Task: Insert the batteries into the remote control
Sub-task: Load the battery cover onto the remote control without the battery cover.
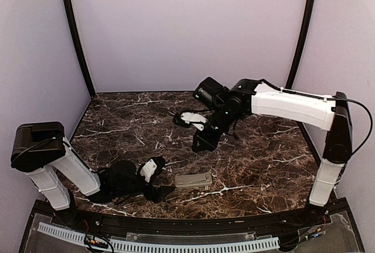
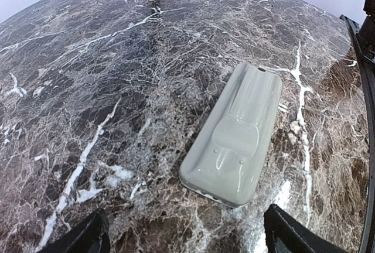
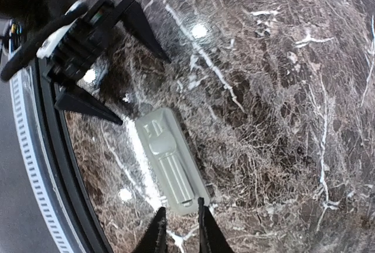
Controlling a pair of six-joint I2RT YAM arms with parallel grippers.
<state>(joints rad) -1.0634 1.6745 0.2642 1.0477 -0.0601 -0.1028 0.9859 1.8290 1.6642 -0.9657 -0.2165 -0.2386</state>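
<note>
The remote control (image 1: 193,180) lies face down near the table's front, grey-beige back up; it also shows in the left wrist view (image 2: 237,136) and the right wrist view (image 3: 169,162). Its back looks closed. The batteries are hidden or out of view. My left gripper (image 1: 166,187) rests low on the table just left of the remote, open and empty (image 2: 184,221), the remote's near end just ahead of its fingertips. My right gripper (image 1: 179,119) hangs well above the table, farther back, looking down at the remote; its jaws (image 3: 180,229) stand a narrow gap apart with nothing between them.
The dark marble table (image 1: 263,165) ends at a black front rail with a white slotted cable strip (image 1: 158,245). Lilac walls close in the back and sides, with black posts (image 1: 76,36) at the back corners. The right arm's white link (image 1: 293,105) spans the right side.
</note>
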